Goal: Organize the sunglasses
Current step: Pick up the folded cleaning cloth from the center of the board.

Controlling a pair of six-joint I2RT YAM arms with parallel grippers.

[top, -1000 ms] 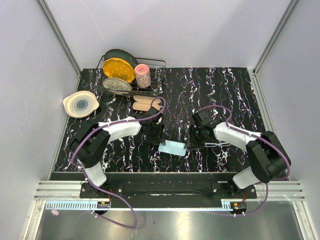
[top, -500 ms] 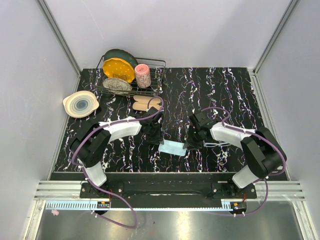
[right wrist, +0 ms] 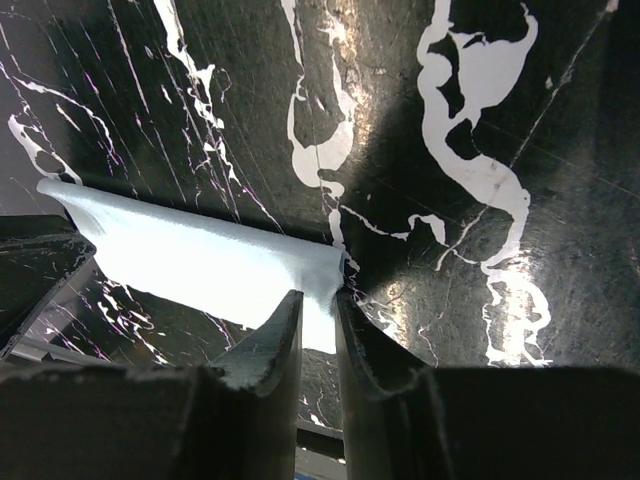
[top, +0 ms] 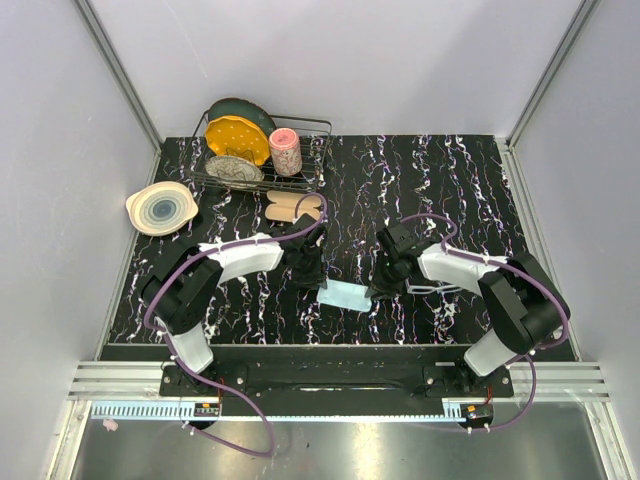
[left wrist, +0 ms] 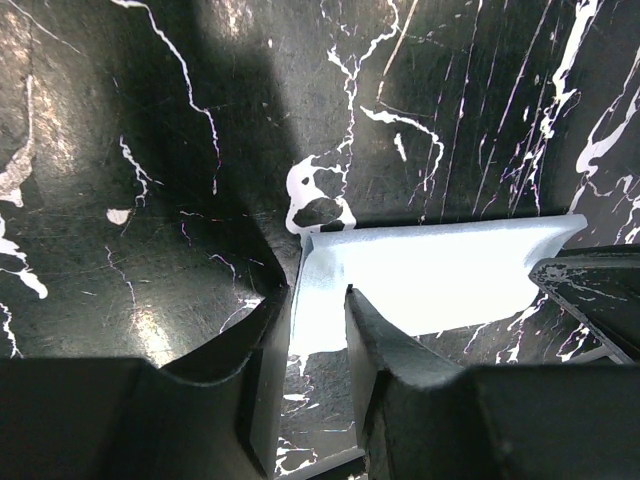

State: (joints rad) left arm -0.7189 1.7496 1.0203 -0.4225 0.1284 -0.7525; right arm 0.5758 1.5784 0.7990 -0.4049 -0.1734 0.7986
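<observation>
The left gripper has its two dark fingers standing a little apart, with a visible slot between them. They straddle the left edge of the thin light-blue rectangular cloth, which fills that slot. The right gripper has its jaws drawn much nearer together around the cloth's opposite edge. A corner of the fabric runs into the narrow gap, but I cannot tell whether the pads actually bite on it. In both wrist views the cloth stretches away from the fingers as a pale band with one long edge curled.

From above, the two grippers face each other across the cloth near the front middle of the black table, whose marbled top is veined with white and purple. The left one is at the cloth's left end and the right one at its right end.

The sunglasses, a thin whitish frame with clear lenses, lie on the table just right of the right gripper, close under that arm's white forearm. They are apart from the cloth, and neither gripper touches them.

At the back left stands a dark wire dish rack holding a yellow round plate on edge and a pink patterned cup. A cream bowl with blue rings sits at the table's left edge, well apart from both arms.
</observation>
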